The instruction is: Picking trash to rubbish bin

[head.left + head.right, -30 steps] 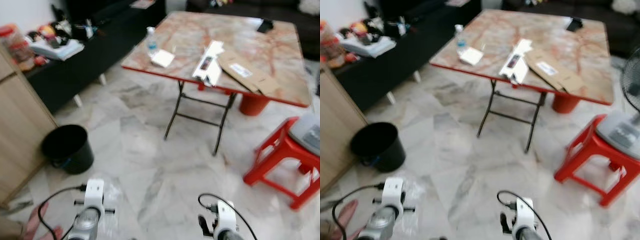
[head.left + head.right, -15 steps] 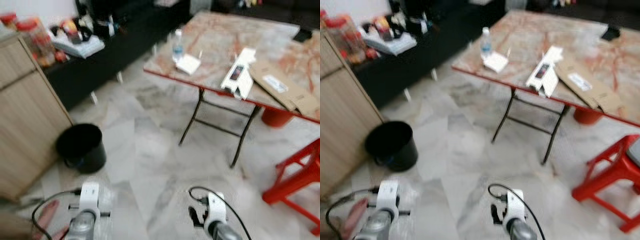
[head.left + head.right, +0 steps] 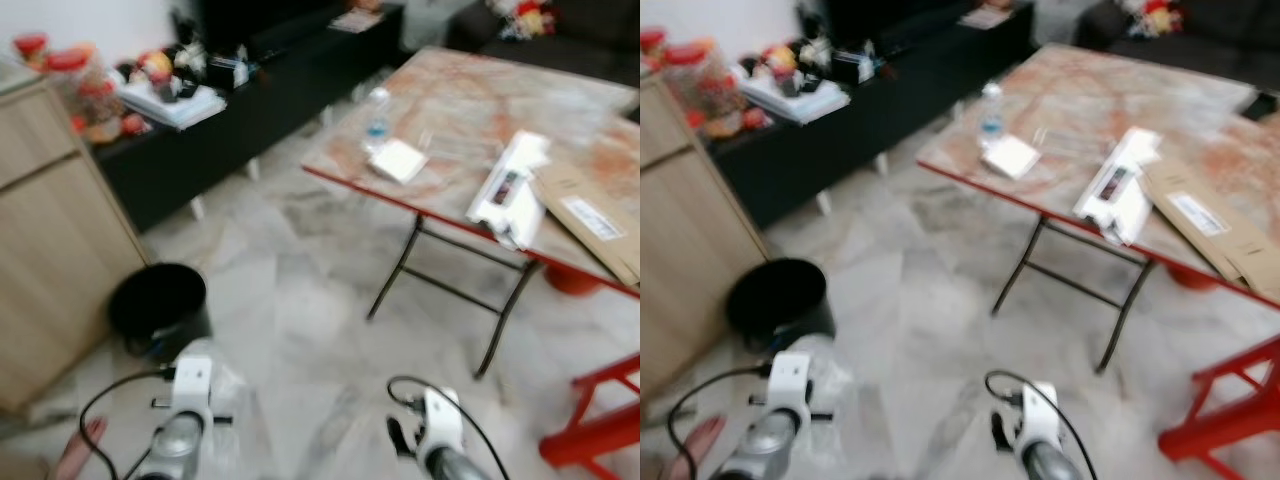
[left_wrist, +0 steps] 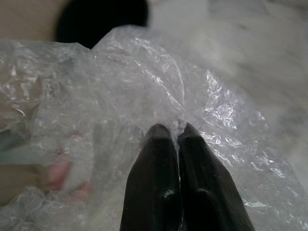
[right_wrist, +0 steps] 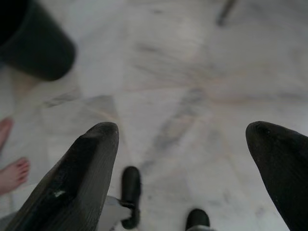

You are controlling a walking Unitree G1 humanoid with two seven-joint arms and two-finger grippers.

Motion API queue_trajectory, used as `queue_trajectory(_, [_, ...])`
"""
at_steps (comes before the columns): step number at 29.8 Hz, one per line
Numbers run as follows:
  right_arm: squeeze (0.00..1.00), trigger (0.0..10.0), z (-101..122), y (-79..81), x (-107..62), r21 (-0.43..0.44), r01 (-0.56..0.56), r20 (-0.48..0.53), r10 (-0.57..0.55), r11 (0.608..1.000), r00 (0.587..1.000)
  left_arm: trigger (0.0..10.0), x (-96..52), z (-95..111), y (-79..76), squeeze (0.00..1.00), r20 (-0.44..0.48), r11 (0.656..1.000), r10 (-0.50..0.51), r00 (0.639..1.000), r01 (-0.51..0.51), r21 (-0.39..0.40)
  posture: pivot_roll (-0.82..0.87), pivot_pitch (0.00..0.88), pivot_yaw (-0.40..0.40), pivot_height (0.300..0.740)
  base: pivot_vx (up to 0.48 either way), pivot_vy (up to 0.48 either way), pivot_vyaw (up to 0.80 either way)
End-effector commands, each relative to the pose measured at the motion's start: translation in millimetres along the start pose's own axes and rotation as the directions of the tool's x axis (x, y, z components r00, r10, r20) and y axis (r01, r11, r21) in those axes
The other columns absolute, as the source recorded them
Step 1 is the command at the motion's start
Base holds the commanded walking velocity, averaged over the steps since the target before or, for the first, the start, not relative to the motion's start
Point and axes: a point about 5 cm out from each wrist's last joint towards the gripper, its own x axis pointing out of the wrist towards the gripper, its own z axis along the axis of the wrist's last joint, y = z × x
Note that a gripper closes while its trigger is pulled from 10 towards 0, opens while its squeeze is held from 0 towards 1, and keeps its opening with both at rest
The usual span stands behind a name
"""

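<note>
A clear plastic bag [image 4: 144,96] was pinched in the closed left gripper [image 4: 173,132]; the bin [image 3: 160,305] lay just ahead of it, nearer than to the wide-open right gripper [image 5: 183,139].

Both arms are low and point forward. The left gripper [image 4: 174,137] has its two black fingers [image 4: 155,163] pressed together, pinching a clear plastic bag [image 4: 120,86]. The right gripper [image 5: 185,144] holds nothing, with its fingers [image 5: 82,168] spread wide apart.
</note>
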Motion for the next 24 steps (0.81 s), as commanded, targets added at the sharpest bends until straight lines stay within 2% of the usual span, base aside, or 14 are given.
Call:
queue_trajectory(1, [0.0, 10.0, -6.2, -6.6, -2.5, -0.007, 0.016, -0.019, -0.016, 1.0, 1.0, 10.0, -0.6, -2.3, -2.6, 0.0, -0.012, 1.0, -0.002, 1.0, 0.002, -0.006, 0.03, 0.068, 0.033, 0.74, 0.42, 0.0, 0.78])
queue_trajectory(12, [0.0, 10.0, -11.3, -6.2, -3.6, -0.026, 0.01, -0.039, -0.011, 1.0, 0.999, 10.0, -1.1, -3.6, -3.7, 0.0, -0.014, 1.0, -0.002, 1.0, 0.002, -0.007, 0.04, 0.047, 0.031, 0.74, 0.384, 0.0, 0.76])
queue_trajectory(24, [0.0, 10.0, -12.4, -4.8, -3.6, -0.013, 0.009, -0.042, -0.009, 1.0, 0.999, 10.0, -2.1, -6.3, -2.6, 0.0, -0.021, 1.0, 0.004, 1.0, -0.004, -0.013, 0.03, 0.029, 0.037, 0.74, 0.415, 0.0, 0.0])
